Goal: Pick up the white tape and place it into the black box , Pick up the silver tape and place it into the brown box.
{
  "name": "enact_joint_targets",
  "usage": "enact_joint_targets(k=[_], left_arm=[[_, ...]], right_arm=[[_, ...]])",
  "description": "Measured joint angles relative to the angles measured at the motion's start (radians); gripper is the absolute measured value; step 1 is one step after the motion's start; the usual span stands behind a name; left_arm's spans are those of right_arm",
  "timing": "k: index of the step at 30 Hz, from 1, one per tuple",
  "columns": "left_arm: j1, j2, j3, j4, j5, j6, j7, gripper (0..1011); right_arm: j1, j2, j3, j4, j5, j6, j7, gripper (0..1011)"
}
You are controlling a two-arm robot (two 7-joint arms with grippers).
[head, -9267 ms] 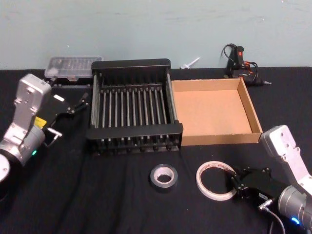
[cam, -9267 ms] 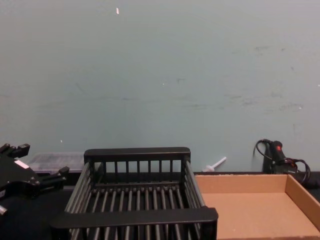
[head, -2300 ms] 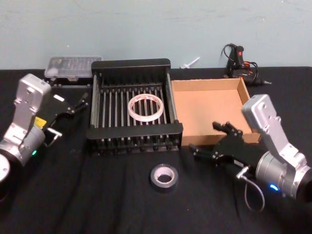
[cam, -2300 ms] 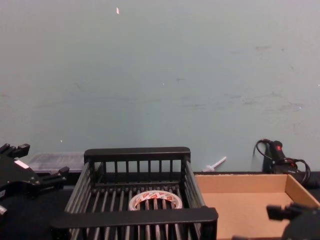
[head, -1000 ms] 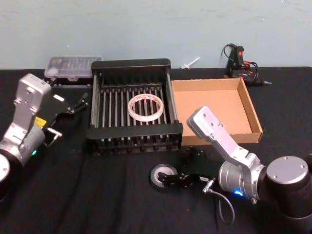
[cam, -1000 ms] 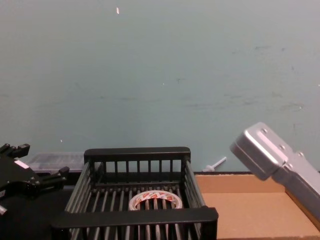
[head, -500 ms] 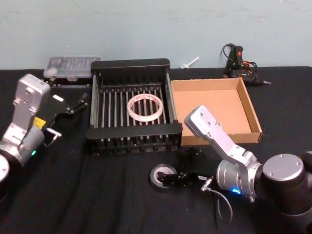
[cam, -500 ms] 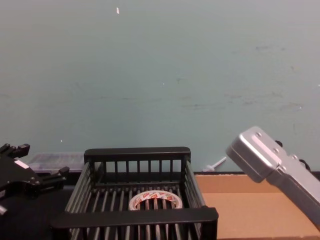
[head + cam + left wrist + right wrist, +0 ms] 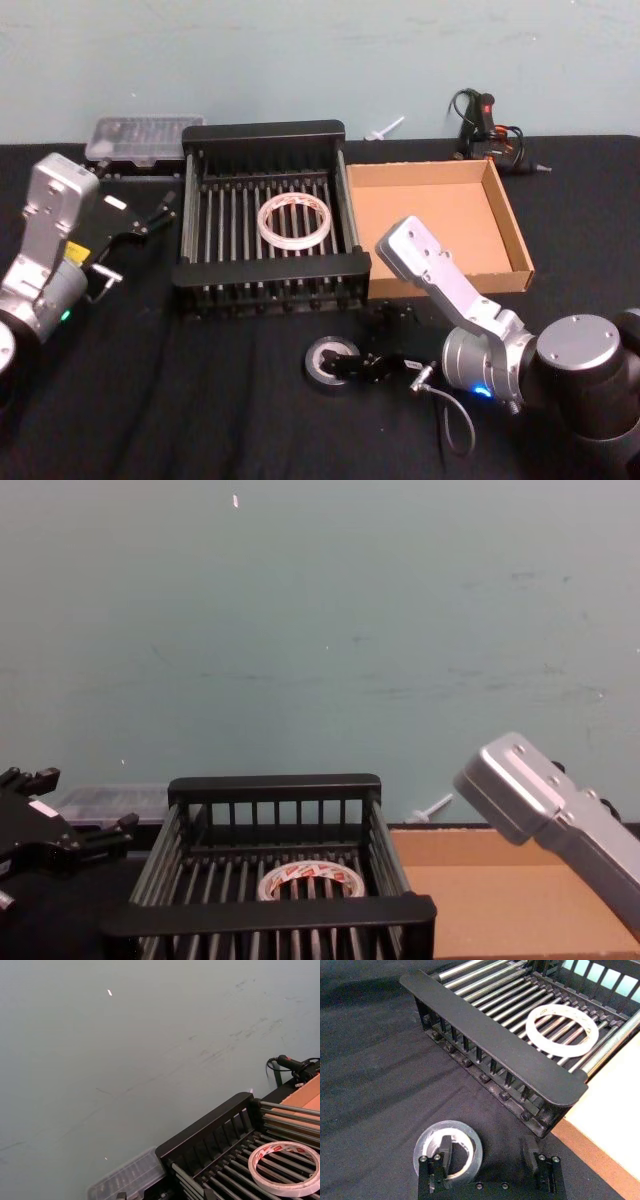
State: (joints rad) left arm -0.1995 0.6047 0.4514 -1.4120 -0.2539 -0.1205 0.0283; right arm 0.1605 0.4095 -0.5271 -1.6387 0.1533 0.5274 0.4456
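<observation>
Silver tape (image 9: 333, 360): stiff, light roll, likely grippy | right gripper (image 9: 488, 1164) open, one finger in core; pinch ring wall | left gripper (image 9: 150, 212) parked, jaws apart.

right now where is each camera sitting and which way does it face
Head: high, looking down on the black box, brown box and silver tape; both arms show, the right gripper at the silver tape, the left gripper parked beside the black box.
Chest: low, facing the wall across the black box.
Left wrist: angled up at the wall.
Right wrist: looks down over its open fingers, one inside the silver tape's hole.
All four share the white tape in the black box.
</observation>
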Motion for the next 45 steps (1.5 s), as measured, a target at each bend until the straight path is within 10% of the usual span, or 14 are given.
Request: enact_joint_targets(k=[26,45], left_arm=[[0.000,0.000,0.000,0.000,0.000,0.000,0.000,1001],[0.000,0.000,0.000,0.000,0.000,0.000,0.000,1001]], right_arm=[[-0.001,0.000,0.001,-0.002,0.001,-0.001,-0.001,150],[-0.033,0.035,0.033,-0.051,0.038,-0.081,0.017,143]])
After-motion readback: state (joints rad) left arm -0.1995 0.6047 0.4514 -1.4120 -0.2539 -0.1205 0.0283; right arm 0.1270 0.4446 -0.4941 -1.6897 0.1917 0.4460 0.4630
